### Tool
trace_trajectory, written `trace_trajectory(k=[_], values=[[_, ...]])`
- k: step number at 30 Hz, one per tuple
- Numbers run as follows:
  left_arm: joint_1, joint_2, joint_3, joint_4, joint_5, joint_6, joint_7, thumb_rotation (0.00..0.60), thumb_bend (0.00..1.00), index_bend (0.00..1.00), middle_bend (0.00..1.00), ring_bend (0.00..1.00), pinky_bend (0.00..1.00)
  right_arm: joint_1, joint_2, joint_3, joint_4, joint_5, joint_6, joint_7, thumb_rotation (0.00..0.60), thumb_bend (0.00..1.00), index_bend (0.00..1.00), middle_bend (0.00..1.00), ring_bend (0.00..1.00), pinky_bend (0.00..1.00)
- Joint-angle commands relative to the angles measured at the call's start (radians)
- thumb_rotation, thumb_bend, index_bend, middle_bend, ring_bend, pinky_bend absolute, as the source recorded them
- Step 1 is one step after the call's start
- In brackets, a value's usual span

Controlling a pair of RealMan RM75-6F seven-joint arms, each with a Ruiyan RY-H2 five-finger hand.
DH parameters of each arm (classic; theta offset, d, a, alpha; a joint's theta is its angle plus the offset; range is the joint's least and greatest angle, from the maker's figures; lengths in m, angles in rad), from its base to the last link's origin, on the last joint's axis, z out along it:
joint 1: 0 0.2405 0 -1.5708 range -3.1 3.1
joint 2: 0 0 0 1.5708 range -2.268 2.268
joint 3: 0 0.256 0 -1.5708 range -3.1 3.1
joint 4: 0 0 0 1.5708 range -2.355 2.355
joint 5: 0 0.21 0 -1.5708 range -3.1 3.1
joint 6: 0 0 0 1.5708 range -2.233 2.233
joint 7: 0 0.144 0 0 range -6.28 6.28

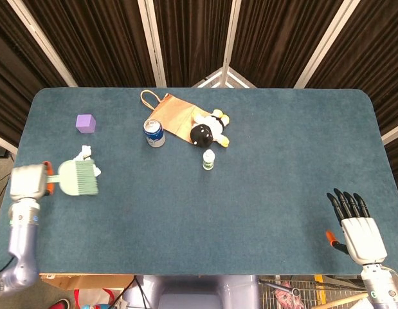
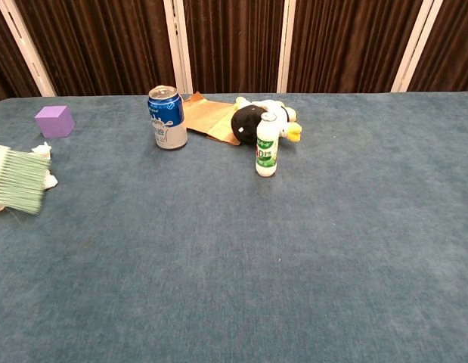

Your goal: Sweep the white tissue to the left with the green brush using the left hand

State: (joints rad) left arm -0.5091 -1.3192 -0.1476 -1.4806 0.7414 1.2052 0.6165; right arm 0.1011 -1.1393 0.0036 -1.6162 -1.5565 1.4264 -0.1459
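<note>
My left hand (image 1: 28, 182) grips the handle of the green brush (image 1: 78, 177) at the table's left edge. The brush head covers most of the white tissue (image 1: 84, 154), of which only a small part shows above and right of the bristles. In the chest view the brush (image 2: 18, 178) sits at the far left with bits of tissue (image 2: 43, 150) peeking out behind it; the left hand itself is out of that frame. My right hand (image 1: 358, 225) hovers over the table's near right corner, fingers extended and apart, holding nothing.
A purple cube (image 1: 85, 123) lies behind the tissue. A blue can (image 1: 153, 132), a brown paper bag (image 1: 176, 114), a black and white plush toy (image 1: 208, 131) and a small white bottle (image 1: 209, 159) stand at the table's (image 1: 282, 161) back middle.
</note>
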Motion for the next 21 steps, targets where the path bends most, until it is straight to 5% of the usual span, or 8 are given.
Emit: trace_trajectory(k=[1,7,12,21], values=[[0.037,0.066,0.001,0.069,-0.013,-0.02,-0.049,0.6,0.72,0.78,1.0,1.0,1.0,-0.001,-0.002,-0.001,-0.001,-0.001,0.0,-0.004,0.6,0.32,0.0,0.0,0.0,0.0],[0.087,0.163,-0.054,0.121,-0.02,-0.039,-0.21,0.6,0.72,0.79,1.0,1.0,1.0,0.002,-0.006,0.0,0.0,-0.001,-0.003,-0.013,0.6,0.32,0.0,0.0,0.0,0.0],[0.12,0.222,-0.099,0.056,0.02,-0.032,-0.353,0.6,0.72,0.79,1.0,1.0,1.0,0.006,-0.009,0.001,0.0,-0.003,-0.007,-0.021,0.6,0.32,0.0,0.0,0.0,0.0],[0.168,0.256,-0.019,-0.235,0.263,0.031,-0.389,0.6,0.68,0.75,1.0,1.0,1.0,0.01,-0.014,-0.001,0.0,-0.004,-0.015,-0.025,0.6,0.32,0.0,0.0,0.0,0.0]])
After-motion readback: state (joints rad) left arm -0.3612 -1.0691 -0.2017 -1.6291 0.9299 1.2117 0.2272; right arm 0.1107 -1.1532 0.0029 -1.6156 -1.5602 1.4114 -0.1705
